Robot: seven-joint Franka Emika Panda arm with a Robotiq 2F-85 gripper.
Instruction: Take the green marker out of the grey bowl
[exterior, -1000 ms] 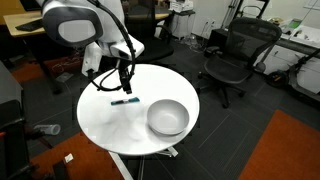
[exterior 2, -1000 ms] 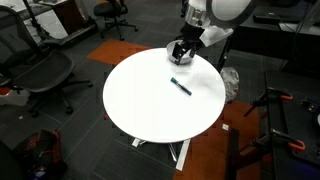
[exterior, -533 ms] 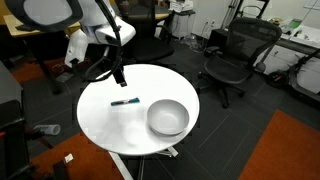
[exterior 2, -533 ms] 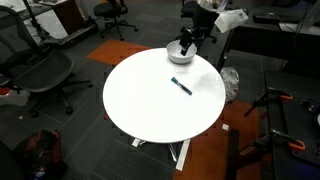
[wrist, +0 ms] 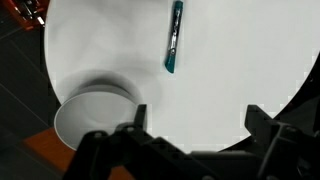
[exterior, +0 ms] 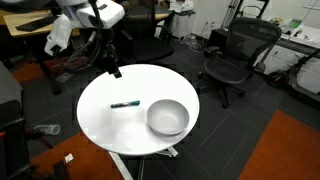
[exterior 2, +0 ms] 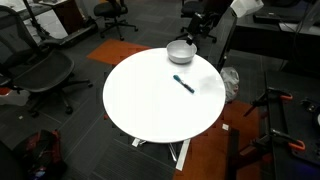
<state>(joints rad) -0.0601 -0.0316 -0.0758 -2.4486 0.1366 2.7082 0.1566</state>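
The green marker [exterior: 124,104] lies flat on the white round table [exterior: 110,125], outside the grey bowl [exterior: 168,117]. It also shows in an exterior view [exterior 2: 183,84] and in the wrist view [wrist: 174,37]. The bowl stands empty near the table's edge [exterior 2: 180,53], and its rim shows at the lower left of the wrist view [wrist: 80,105]. My gripper [exterior: 114,71] is open and empty, raised above the table's far edge, well away from the marker. Its fingertips frame bare table in the wrist view [wrist: 197,112].
Black office chairs [exterior: 233,55] stand around the table, another chair [exterior 2: 45,75] beside it. Desks with clutter line the back. The floor has dark carpet with an orange patch [exterior: 290,150].
My gripper has risen and shifted slightly sideways. The marker has rolled slightly; the bowl has not moved.
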